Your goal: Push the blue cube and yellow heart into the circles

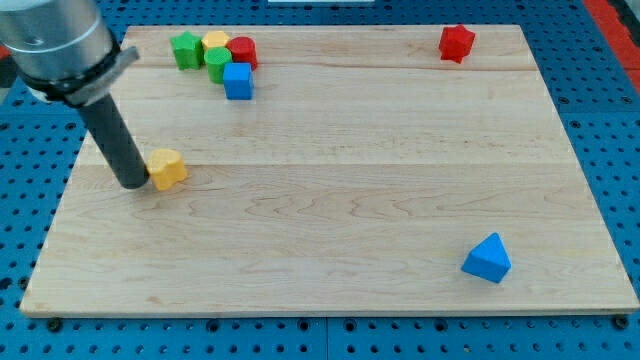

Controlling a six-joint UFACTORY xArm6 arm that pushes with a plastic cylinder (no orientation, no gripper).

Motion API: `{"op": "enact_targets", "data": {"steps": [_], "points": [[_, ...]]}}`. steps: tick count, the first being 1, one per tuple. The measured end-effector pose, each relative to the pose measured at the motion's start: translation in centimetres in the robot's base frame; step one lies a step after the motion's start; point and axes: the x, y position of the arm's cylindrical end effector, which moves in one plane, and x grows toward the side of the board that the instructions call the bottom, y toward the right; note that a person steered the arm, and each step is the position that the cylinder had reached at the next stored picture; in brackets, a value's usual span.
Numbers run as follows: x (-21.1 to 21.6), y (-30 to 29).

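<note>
My tip (134,184) rests on the wooden board (330,200), touching the yellow heart (167,168) just to its right; the rod has nothing to grip with. The heart's orientation is unclear. The blue cube (238,80) sits well up-right, against a green block (217,66).

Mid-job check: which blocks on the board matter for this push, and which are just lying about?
Job:
- blue cube, touching the top-left cluster
- yellow heart, just right of my tip
- red circle, green circle in the cluster

Lying about:
- green star, yellow hexagon
- red star, top right
- blue triangle, bottom right
</note>
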Motion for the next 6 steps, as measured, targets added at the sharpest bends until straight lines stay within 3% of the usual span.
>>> {"op": "enact_targets", "data": {"steps": [1, 4, 5, 6], "points": [[1.8, 1.4], [-9.8, 7.2], [-12.2, 8.3], [-11.4, 14.8]]}}
